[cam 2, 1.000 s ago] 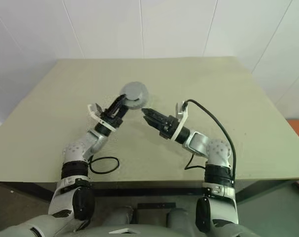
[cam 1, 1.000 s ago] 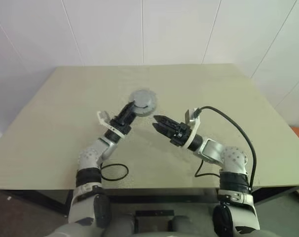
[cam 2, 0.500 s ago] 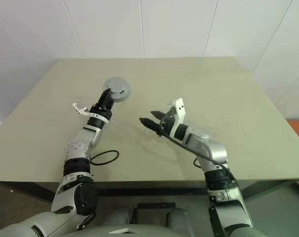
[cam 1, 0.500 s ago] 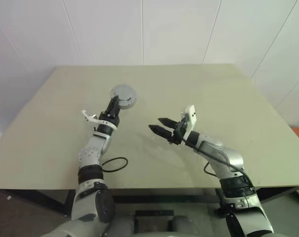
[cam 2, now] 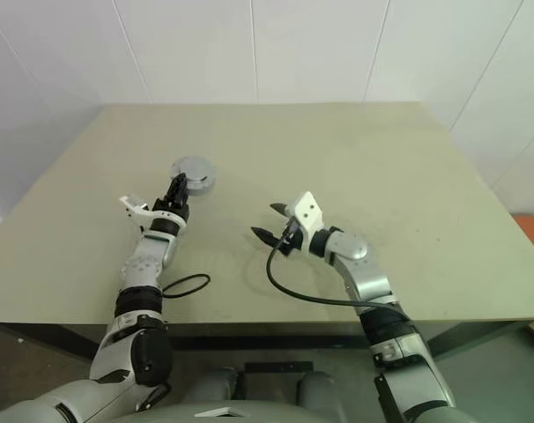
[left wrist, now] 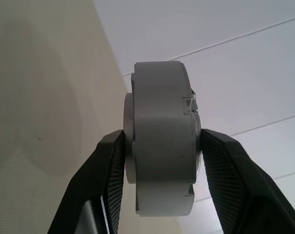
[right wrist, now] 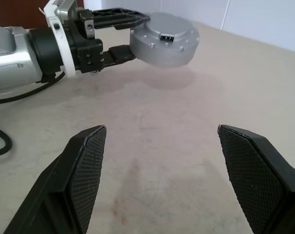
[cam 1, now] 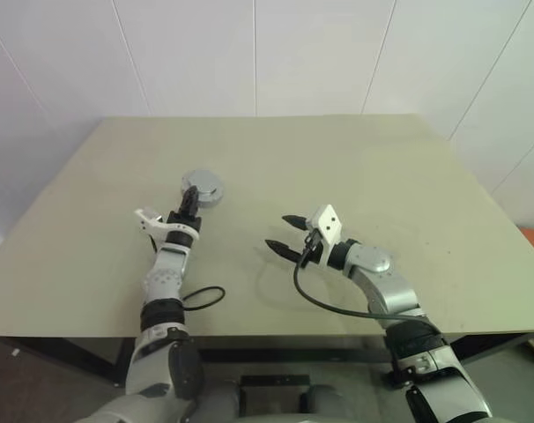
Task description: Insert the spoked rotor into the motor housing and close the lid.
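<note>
Between left end effector [left wrist: 159,161] pads, motor housing [left wrist: 162,141] hides its windings.

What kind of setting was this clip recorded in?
Probably a plain test room or lab, not a workshop. A bare beige table stands against white panelled walls, and on it there is just the grey motor assembly, held in the left hand.

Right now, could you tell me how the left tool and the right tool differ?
The left tool is closed on the grey round motor assembly, holding it above the table; the right tool is open and empty. The left tool points away from the robot, the right tool toward the robot's left. Both have two black fingers.
</note>
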Action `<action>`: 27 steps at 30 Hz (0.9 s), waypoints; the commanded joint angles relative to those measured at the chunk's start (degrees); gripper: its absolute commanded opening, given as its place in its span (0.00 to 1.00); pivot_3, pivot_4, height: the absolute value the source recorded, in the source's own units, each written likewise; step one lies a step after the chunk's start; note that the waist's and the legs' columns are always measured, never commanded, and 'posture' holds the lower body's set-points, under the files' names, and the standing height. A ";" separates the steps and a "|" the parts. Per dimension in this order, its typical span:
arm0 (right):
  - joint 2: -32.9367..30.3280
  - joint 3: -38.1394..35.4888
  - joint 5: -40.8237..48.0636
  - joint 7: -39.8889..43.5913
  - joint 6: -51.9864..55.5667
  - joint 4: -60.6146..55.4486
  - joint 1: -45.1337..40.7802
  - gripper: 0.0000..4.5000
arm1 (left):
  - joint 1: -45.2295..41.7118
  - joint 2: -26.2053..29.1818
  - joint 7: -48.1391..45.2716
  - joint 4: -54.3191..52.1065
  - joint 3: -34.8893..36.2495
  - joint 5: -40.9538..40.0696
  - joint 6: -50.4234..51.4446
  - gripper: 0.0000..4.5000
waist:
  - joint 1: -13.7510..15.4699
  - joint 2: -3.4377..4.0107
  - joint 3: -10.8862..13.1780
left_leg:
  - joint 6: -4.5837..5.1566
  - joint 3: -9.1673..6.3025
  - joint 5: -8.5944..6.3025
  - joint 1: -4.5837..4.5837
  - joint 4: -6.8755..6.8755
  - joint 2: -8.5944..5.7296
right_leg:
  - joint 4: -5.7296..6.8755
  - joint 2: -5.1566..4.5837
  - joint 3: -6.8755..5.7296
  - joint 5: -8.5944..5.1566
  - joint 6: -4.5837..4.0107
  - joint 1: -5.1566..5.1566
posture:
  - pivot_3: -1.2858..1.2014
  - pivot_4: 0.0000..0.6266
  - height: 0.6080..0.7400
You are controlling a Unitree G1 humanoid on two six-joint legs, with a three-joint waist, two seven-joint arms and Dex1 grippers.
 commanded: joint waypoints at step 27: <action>0.10 -0.85 -0.56 1.96 0.30 -0.73 -1.07 0.85 | -6.41 6.40 9.69 17.42 0.12 15.24 -27.93 0.75 | -0.08 -0.09 -0.05 | -0.02 -0.05 0.02 0.22 0.22 0.01 | 0.37 0.05 0.03 0.12 0.17 0.13 | 0.52 0.00 1.00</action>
